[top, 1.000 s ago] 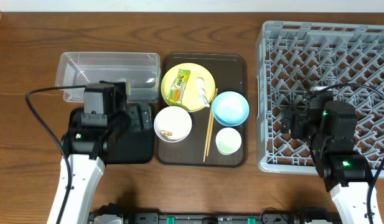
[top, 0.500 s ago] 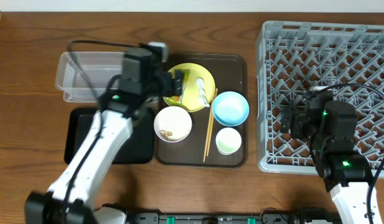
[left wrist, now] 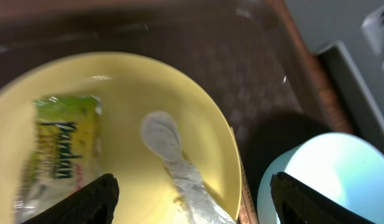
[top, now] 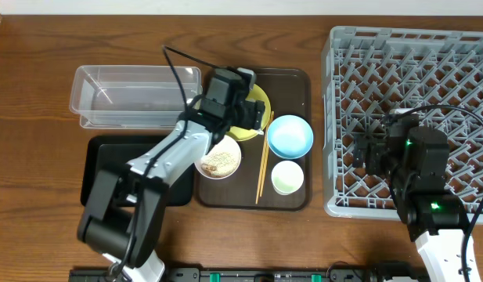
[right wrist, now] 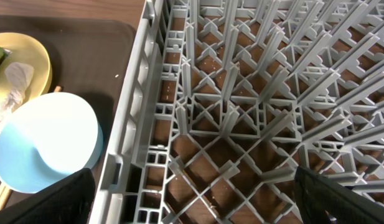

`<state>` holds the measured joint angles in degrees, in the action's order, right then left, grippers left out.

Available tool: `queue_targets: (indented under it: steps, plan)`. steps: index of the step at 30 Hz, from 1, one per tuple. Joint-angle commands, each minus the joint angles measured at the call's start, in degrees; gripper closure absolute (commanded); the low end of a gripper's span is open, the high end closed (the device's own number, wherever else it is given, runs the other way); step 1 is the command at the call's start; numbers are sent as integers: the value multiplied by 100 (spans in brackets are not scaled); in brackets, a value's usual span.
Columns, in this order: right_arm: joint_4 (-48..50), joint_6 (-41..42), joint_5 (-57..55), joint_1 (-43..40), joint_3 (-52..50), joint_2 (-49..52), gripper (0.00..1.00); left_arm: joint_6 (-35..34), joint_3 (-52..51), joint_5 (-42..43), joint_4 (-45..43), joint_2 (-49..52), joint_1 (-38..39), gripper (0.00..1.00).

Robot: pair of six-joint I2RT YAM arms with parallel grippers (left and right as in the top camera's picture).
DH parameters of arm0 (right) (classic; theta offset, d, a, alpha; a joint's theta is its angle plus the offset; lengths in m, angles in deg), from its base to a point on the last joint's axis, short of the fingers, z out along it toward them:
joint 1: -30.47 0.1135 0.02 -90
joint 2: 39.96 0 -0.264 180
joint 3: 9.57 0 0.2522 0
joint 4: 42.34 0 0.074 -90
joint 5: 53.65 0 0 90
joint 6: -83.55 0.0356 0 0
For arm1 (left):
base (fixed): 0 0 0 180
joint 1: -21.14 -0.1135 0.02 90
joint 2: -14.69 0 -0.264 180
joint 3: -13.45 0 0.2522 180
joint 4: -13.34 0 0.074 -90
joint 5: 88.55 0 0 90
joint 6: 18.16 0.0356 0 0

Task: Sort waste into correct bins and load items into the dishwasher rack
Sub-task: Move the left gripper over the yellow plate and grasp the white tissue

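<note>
My left gripper (top: 245,117) (left wrist: 195,202) is open and hovers low over the yellow plate (left wrist: 117,93). On the plate, the green-and-orange wrapper (left wrist: 55,155) lies by the left finger and the crumpled white tissue (left wrist: 173,155) lies between the fingers. The light-blue bowl (top: 290,135) (left wrist: 328,180) sits to the right of the plate. The white bowl (top: 219,157) holds food scraps. The pale cup (top: 287,177) and the chopsticks (top: 261,168) lie on the brown tray. My right gripper (top: 362,153) (right wrist: 198,199) is open and empty over the grey rack (top: 413,63) (right wrist: 241,93).
The clear tub (top: 131,94) stands at the back left, with the black tray (top: 100,153) in front of it, partly under my left arm. The dark-brown serving tray (top: 292,86) holds the dishes. The rack fills the right side.
My left arm swung right from over the black tray, past the clear tub, to above the yellow plate. The right arm has not moved.
</note>
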<state>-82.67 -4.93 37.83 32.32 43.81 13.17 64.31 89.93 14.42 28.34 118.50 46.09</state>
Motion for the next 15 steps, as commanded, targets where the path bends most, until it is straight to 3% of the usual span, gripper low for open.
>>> queue_targets:
  steps: [1,8,12,15]
  plan:
    - [0,81,9,59,129,-22,0,-7,63,-13,-31,247,66,20]
    - [0,83,9,59,129,-22,1,-7,63,-13,-26,555,111,22]
    - [-2,81,9,59,129,-22,1,-9,63,-11,-24,743,114,29]
    - [-4,83,11,59,129,-22,1,-11,61,-9,-4,828,125,39]
